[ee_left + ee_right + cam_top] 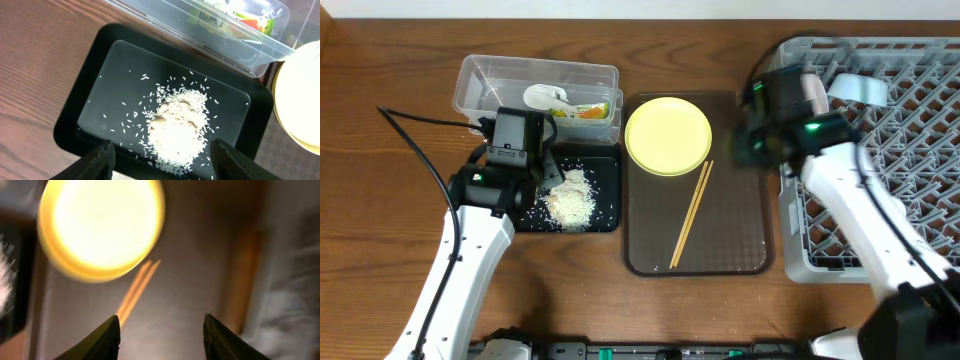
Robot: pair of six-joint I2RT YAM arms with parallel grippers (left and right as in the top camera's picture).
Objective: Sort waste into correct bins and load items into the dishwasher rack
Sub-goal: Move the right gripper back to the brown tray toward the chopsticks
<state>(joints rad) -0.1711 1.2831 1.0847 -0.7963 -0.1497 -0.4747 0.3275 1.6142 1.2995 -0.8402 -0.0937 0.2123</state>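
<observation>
1. Left of the brown tray (pixel 730 230), the waste sorting is looking finished. The wrapper (pixel 590 111) and the white scrap (pixel 544 96) are lying in the clear tub (pixel 480 85), and the rice (pixel 175 130) is sitting heaped in the black tray (pixel 115 75).
2. On the brown tray, the yellow plate (pixel 668 135) is waiting at the far end. The two chopsticks (pixel 691 213) are slanting from beside it toward the near end. Neither is loaded yet.
3. Right of the brown tray, the rack (pixel 900 130) is holding what is looking like a pale bowl (pixel 857 88) near its far edge. The other bowl and the cup are not showing clearly.
4. Left of the brown tray, the left gripper (pixel 162 150) is hanging above the black tray, spread wide and carrying nothing. The rice is lying directly below, between its fingers.
5. Over the brown tray's far right corner, the right gripper (pixel 161 324) is hovering, also spread wide and empty. Its wrist view is blurring, but the plate is lying ahead and to the left. The chopsticks are pointing toward its left finger, not touching.
6. Judging by this, only the plate and chopsticks are remaining to be loaded, and the right gripper is sitting closer to both.
</observation>
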